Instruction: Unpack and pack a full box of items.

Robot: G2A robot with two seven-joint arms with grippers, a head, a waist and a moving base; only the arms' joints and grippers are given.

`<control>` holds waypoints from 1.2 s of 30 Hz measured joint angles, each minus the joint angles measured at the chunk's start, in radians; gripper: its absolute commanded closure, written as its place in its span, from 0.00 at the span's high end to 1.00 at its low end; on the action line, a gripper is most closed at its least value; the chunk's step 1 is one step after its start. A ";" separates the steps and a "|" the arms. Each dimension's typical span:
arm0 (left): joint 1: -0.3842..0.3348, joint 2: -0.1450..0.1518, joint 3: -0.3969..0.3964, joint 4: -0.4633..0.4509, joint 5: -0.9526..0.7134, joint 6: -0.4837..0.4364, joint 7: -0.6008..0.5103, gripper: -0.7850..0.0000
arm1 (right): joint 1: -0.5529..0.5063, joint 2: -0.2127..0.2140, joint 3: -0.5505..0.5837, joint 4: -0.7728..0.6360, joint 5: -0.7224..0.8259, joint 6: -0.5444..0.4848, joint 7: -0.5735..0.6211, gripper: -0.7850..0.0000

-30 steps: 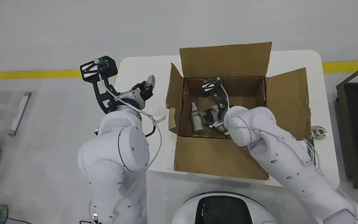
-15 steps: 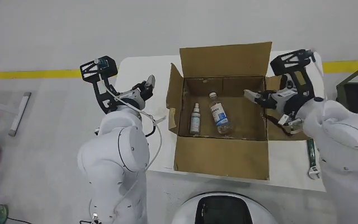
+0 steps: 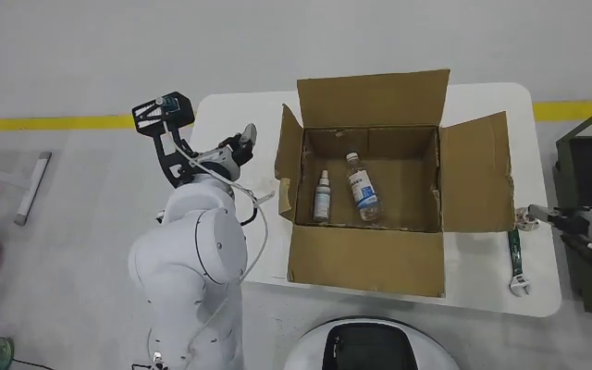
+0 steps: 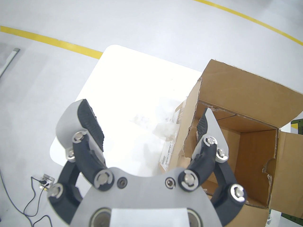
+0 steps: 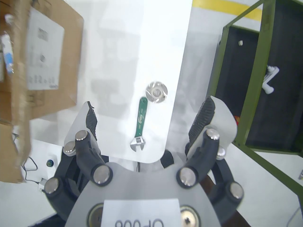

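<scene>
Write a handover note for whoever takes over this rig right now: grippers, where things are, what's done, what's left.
Left gripper: open, empty, above the table beside the cardboard box.
Right gripper: open, empty, at the table's right edge.
Unpacked, on the table right of the box: green-handled wrench, metal disc.
In the box, lying down: spray bottle, clear bottle.
Left: repack the wrench and the metal disc.

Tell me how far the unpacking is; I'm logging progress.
Looks done: a wrench and a metal disc lie on the table beside the box. In hand: nothing, the left gripper and right gripper are open and empty. A spray bottle and a larger bottle lie in the box, already repacked. Left: repacking the wrench and the disc.
</scene>
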 measured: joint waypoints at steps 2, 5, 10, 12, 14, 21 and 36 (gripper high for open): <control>0.000 0.000 0.000 0.000 0.000 0.000 0.000 1.00 | -0.046 0.005 -0.010 0.004 0.004 -0.005 0.000 1.00; 0.000 0.000 0.000 0.000 0.000 0.000 0.000 1.00 | -0.100 0.014 -0.048 0.017 0.007 -0.013 0.000 0.99; 0.000 0.000 0.000 0.000 0.000 0.000 0.000 1.00 | -0.117 0.027 -0.109 0.049 -0.050 -0.012 0.000 0.79; 0.000 0.000 0.000 0.000 0.000 0.000 0.000 1.00 | -0.111 0.031 -0.130 0.075 -0.069 -0.006 0.000 0.75; 0.000 0.000 0.000 0.000 0.000 0.000 0.000 1.00 | -0.103 0.034 -0.146 0.102 -0.083 0.002 0.000 0.70; 0.000 0.000 0.000 0.000 0.000 0.000 0.000 1.00 | -0.072 0.041 -0.203 0.193 -0.126 0.011 -0.031 0.58; 0.000 0.000 0.000 0.000 0.000 0.000 0.000 1.00 | -0.052 0.050 -0.259 0.271 -0.155 0.041 -0.069 0.46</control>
